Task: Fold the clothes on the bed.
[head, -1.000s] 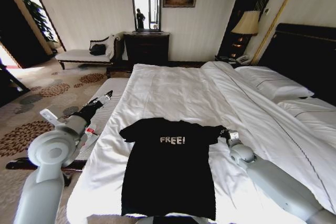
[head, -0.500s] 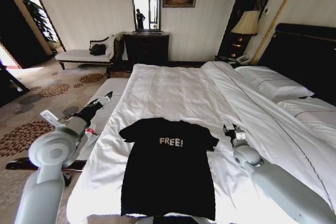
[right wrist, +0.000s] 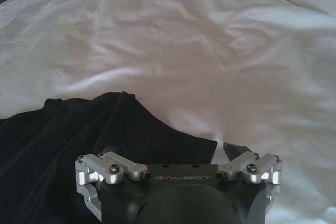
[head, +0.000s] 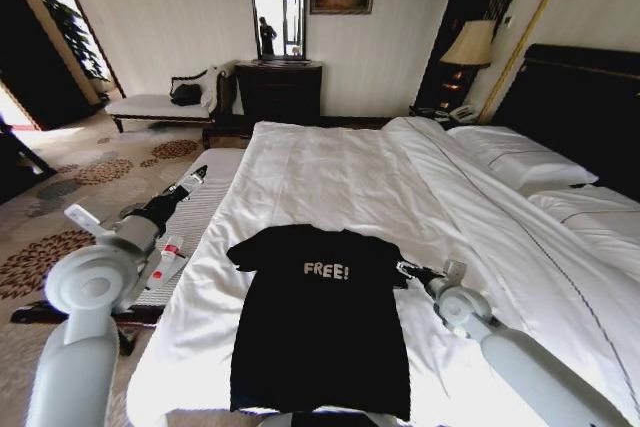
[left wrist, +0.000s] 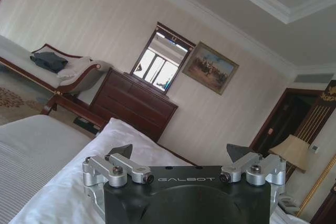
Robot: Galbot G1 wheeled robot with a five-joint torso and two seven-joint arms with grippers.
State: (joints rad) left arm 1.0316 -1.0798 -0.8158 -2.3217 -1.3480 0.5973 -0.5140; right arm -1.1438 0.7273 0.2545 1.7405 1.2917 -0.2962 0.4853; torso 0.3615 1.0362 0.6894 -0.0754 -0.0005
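The clothes are one black T-shirt (head: 320, 337) with white "FREE!" lettering, lying flat and face up near the foot of the bed (head: 330, 167). My right gripper (head: 405, 269) is low over the white duvet at the tip of the shirt's right sleeve. In the right wrist view this gripper (right wrist: 170, 150) is open, and the sleeve (right wrist: 173, 137) of the shirt (right wrist: 63, 145) lies between its fingers. My left gripper (head: 198, 175) hangs off the bed's left side above the bench and is open with nothing in it (left wrist: 181, 153), pointing toward the far wall.
A long white-cushioned bench (head: 205, 202) runs along the bed's left side, with a small white-and-red remote (head: 167, 258) on it. Pillows (head: 520, 159) and a dark headboard (head: 580, 107) stand at the right. A dresser (head: 280, 92) and chaise (head: 160, 105) line the far wall.
My right gripper drew back to the right off the sleeve, then came in again lower at the sleeve tip. The sleeve now lies shorter. My left arm rose slightly.
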